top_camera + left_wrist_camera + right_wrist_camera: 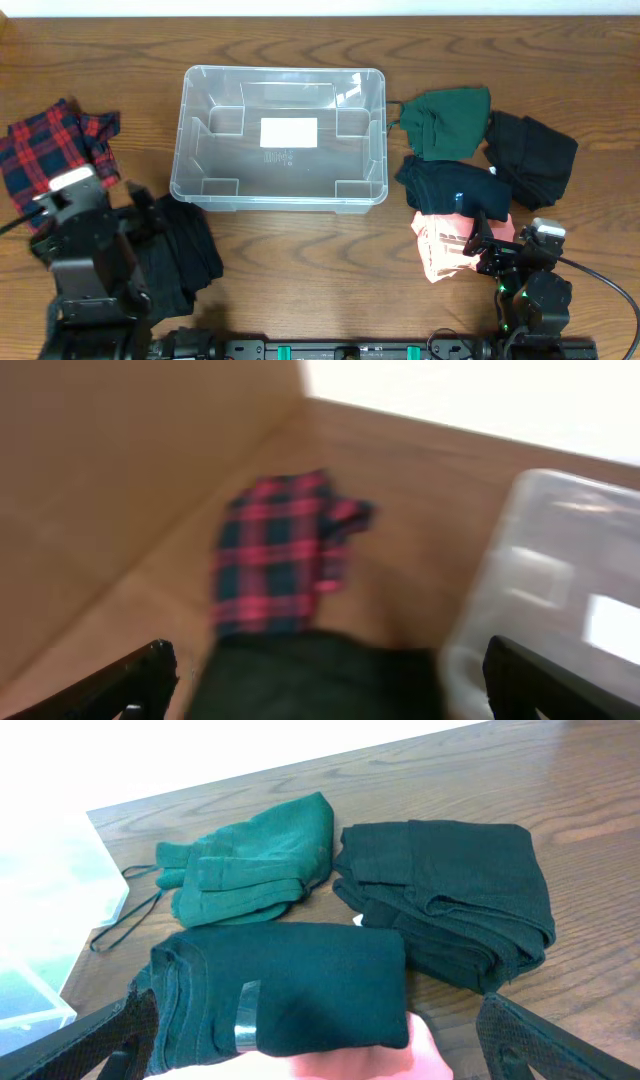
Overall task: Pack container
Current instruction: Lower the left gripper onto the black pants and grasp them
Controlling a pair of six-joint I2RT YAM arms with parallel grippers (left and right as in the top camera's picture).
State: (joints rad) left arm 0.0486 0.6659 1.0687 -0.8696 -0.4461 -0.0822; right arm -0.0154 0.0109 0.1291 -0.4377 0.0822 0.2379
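Note:
The clear plastic container (280, 135) stands at the table's middle with a white label on its base and nothing in it; its corner shows in the left wrist view (560, 590) and the right wrist view (40, 910). My left gripper (150, 215) is open above a folded black garment (180, 250), also in the left wrist view (310, 675). My right gripper (480, 245) is open over a pink garment (445, 250), seen too in the right wrist view (400, 1055), with a dark folded garment (280, 985) just ahead.
A red plaid garment (55, 140) lies at the left, also in the left wrist view (275, 550). A green garment (450, 120) and a black garment (530, 150) lie right of the container; both show in the right wrist view, green (250, 860) and black (450, 890).

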